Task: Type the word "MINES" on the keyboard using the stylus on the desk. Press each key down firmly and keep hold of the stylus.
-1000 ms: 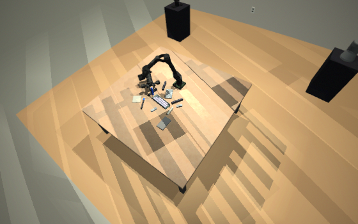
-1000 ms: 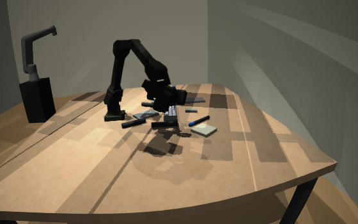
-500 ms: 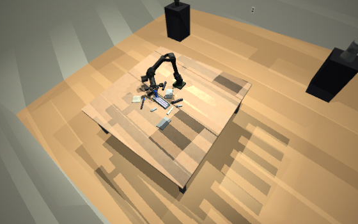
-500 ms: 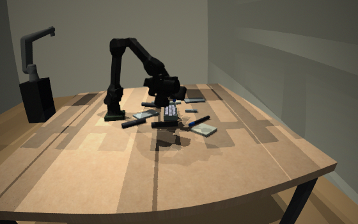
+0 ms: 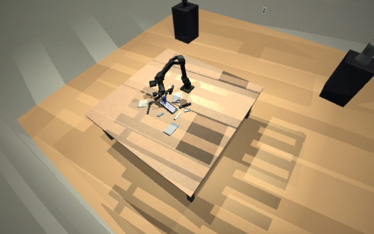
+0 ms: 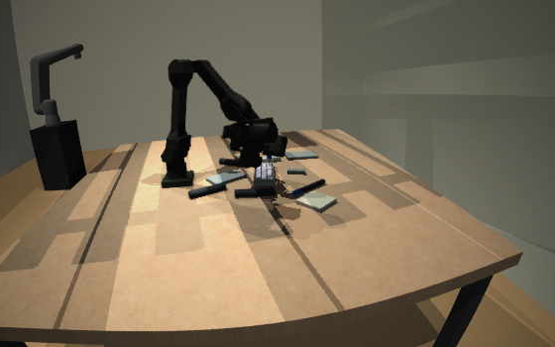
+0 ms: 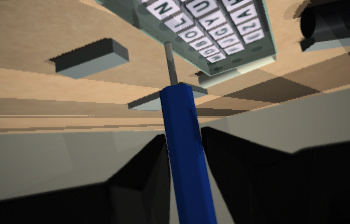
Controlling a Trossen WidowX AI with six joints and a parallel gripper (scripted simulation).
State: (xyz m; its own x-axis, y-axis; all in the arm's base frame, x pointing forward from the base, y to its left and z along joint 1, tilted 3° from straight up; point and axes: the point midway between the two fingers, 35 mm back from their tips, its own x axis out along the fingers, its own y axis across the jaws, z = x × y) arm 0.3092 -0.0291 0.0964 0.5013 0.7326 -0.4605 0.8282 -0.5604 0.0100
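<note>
My gripper (image 5: 163, 96) (image 7: 183, 139) is shut on the blue stylus (image 5: 164, 99) (image 7: 182, 117), which shows between the two dark fingers in the wrist view. The stylus's thin grey tip points away from the fingers and appears over or beside the near long edge of the keyboard (image 5: 169, 107) (image 6: 265, 172) (image 7: 220, 32). Keys with N, L and O show near the tip. Whether the tip touches a key or the rim cannot be told. In the exterior view the arm hides the fingertips and most of the stylus.
A small grey block (image 5: 160, 114) (image 6: 296, 172) (image 7: 93, 60), a dark pen (image 5: 149, 108) (image 6: 309, 186), a pale pad (image 5: 142, 103) (image 6: 316, 201) and a light notebook (image 5: 176, 97) (image 6: 225, 178) lie around the keyboard. Black cylinders (image 5: 185, 105) (image 6: 207, 190) and a grey book (image 5: 171, 129) (image 6: 301, 155) lie near too.
</note>
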